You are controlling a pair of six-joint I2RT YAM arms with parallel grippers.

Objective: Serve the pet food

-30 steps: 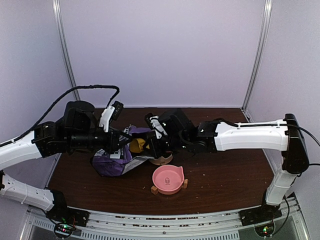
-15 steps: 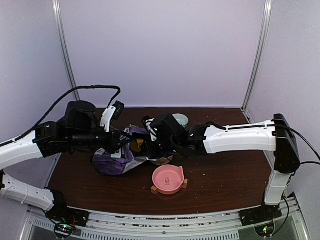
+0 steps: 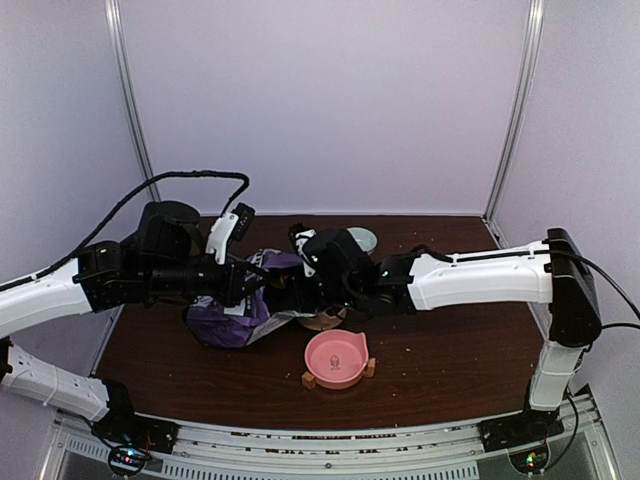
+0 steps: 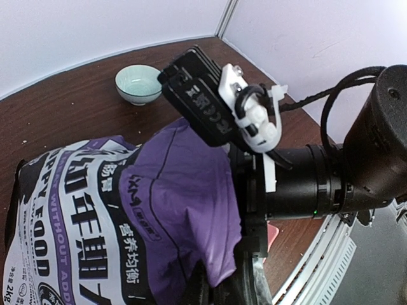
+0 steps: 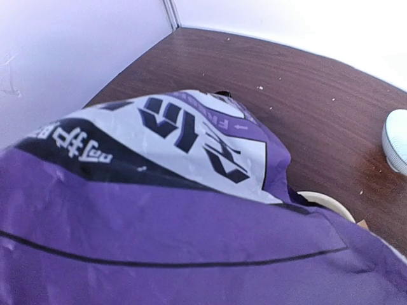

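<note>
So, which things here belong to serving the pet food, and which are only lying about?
For the job: purple food bag, left pincer gripping it, pink bowl.
Lying about, it seems: small pale-green bowl, half-hidden tan bowl.
</note>
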